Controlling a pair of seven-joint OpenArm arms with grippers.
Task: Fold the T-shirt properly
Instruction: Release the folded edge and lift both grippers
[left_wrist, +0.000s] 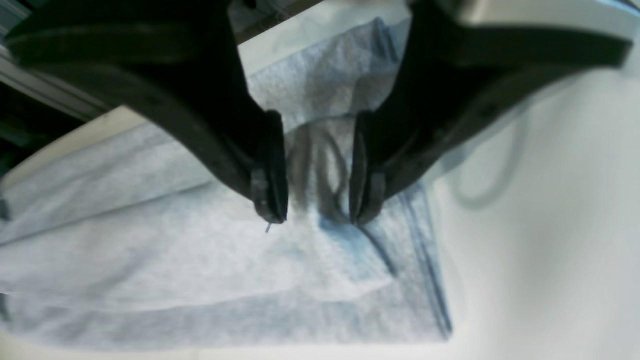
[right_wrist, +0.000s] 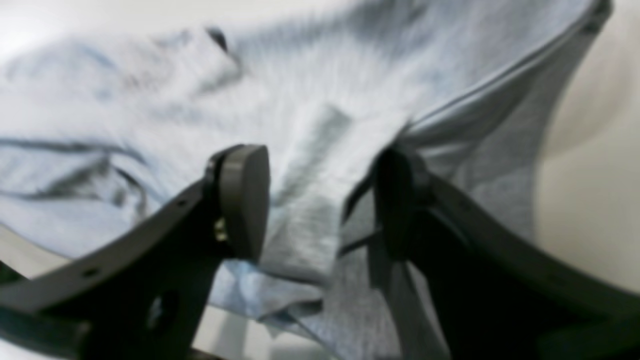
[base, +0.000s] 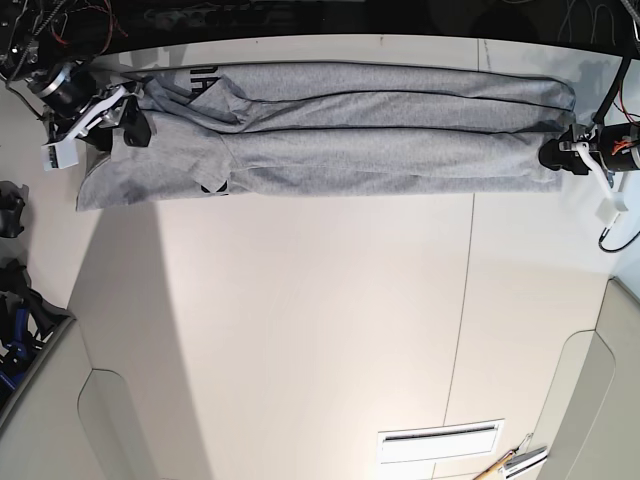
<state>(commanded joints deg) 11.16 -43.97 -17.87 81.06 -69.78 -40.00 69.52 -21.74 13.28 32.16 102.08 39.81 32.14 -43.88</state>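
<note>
The light grey T-shirt (base: 380, 140) lies as a long folded band along the table's far edge, with bits of black lettering (base: 200, 78) showing at its left end. My right gripper (base: 130, 120) is at that left end. In the right wrist view it (right_wrist: 320, 200) is open, fingers wide apart, with a ridge of the T-shirt (right_wrist: 300, 75) between them. My left gripper (base: 548, 155) is at the right end. In the left wrist view it (left_wrist: 317, 217) is open, its tips down on the T-shirt (left_wrist: 150, 250) astride a small raised fold.
The white table (base: 300, 330) stretches toward the camera. A vent slot (base: 440, 440) and small tools (base: 515, 465) lie near its front right. Cables (base: 612, 225) hang by the left arm. Dark gear (base: 12, 290) sits past the table's left edge.
</note>
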